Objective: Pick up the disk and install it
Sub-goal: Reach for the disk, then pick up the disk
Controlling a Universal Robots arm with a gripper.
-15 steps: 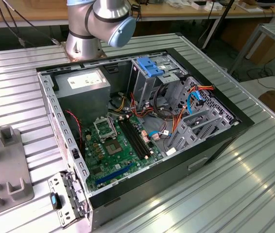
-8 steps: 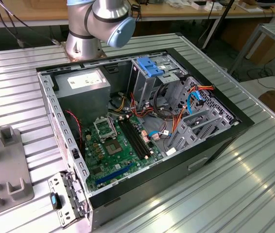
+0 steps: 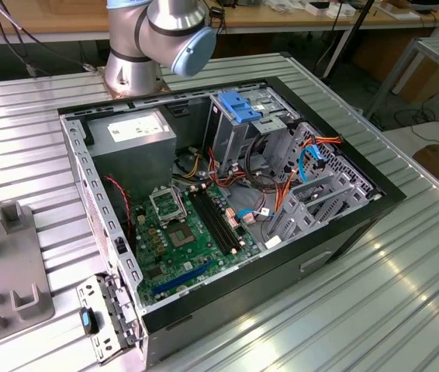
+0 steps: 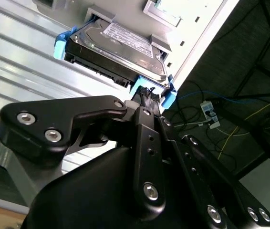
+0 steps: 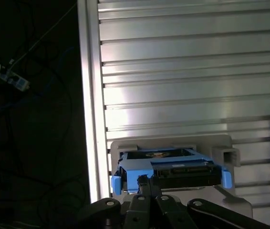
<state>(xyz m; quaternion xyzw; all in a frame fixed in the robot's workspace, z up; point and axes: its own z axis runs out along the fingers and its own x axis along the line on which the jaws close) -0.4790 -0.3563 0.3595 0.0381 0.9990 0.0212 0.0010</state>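
The disk (image 4: 120,43), a dark hard drive in bright blue carrier rails, rests in a grey holder (image 5: 221,153) at the edge of the ribbed metal table. In the first wrist view the disk (image 5: 182,172) faces me end-on, with its connector side showing. My gripper (image 4: 149,98) has its black fingers drawn together above the near blue rail of the disk. In the first wrist view the gripper (image 5: 145,181) does not touch the rail. The disk still stands upright in the holder.
The open computer case (image 3: 227,194) lies on the table, motherboard up, with a metal drive cage and light-blue latch plate (image 3: 239,108) at the back. The arm's base (image 3: 157,39) stands behind it. Grey fixtures (image 3: 10,263) sit at the exterior view's left. Beyond the table edge (image 5: 89,95) is dark floor with cables.
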